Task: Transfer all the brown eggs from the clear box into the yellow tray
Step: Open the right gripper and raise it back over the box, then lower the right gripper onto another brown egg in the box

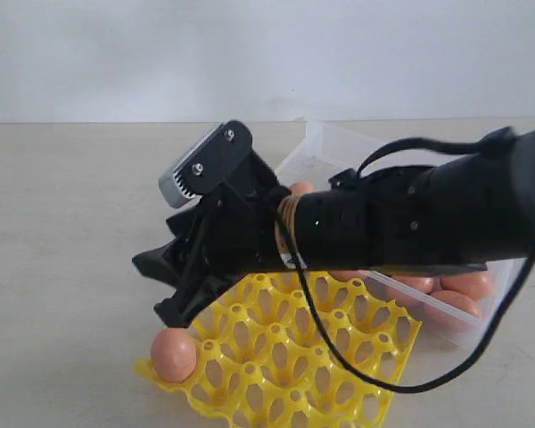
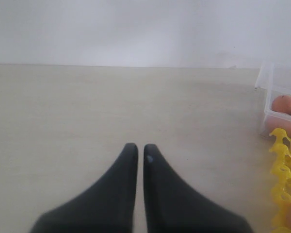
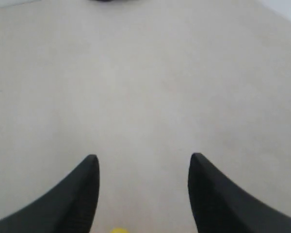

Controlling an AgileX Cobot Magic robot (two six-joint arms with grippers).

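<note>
Currently right claw (image 3: pixel 143 158) partly open, empty; left claw (image 2: pixel 137 148) closed.

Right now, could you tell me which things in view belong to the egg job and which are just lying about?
Job: brown eggs, clear box, yellow tray, open right gripper.
Not the job: table, black cable on the arm.

Bright yellow tray (image 1: pixel 339 357), reddish-brown eggs (image 1: pixel 174 354) perhaps faintly speckled, clear box (image 1: pixel 334 143), black right hand (image 3: pixel 144 157), plain pale beige desk (image 1: pixel 62 205).

Bright, even light, soft focus, faint shadows
</note>
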